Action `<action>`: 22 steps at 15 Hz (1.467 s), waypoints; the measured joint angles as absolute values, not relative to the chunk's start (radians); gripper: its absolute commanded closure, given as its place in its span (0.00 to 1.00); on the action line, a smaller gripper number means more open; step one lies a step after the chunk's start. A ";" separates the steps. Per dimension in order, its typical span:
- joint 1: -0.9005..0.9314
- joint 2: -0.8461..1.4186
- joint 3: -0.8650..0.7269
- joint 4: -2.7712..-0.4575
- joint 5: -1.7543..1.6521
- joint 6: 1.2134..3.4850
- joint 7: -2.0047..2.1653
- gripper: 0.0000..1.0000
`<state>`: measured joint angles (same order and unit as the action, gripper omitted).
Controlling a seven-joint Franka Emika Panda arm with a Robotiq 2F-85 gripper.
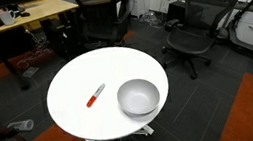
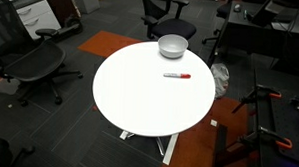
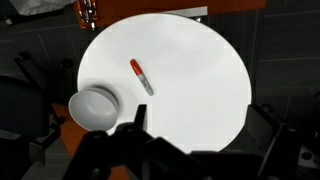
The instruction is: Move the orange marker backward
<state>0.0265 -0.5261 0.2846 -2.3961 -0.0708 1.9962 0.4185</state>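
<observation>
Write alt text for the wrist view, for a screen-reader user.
An orange marker lies near the middle of a round white table, seen from above, with an empty pale bowl apart from it near the table's lower-left edge. The dark gripper shows at the bottom of the view, clear of both.

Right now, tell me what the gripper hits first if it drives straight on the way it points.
Most likely the gripper meets bare white table, beside the grey bowl and short of the orange marker. Depth is unclear, so the spot is uncertain.
</observation>
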 measured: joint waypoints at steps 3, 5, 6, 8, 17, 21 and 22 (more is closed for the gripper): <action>0.026 -0.480 0.231 -2.393 -0.103 1.996 0.302 0.00; 0.026 -0.443 0.196 -2.391 -0.124 1.998 0.238 0.00; 0.026 -0.426 0.177 -2.391 -0.125 2.018 0.209 0.00; 0.026 -0.389 0.136 -2.391 -0.122 2.077 0.153 0.00; 0.024 -0.243 0.015 -2.433 -0.063 2.300 0.013 0.00; 0.016 -0.168 -0.015 -2.440 -0.054 2.381 0.005 0.00; 0.012 -0.148 -0.022 -2.440 -0.054 2.405 0.005 0.00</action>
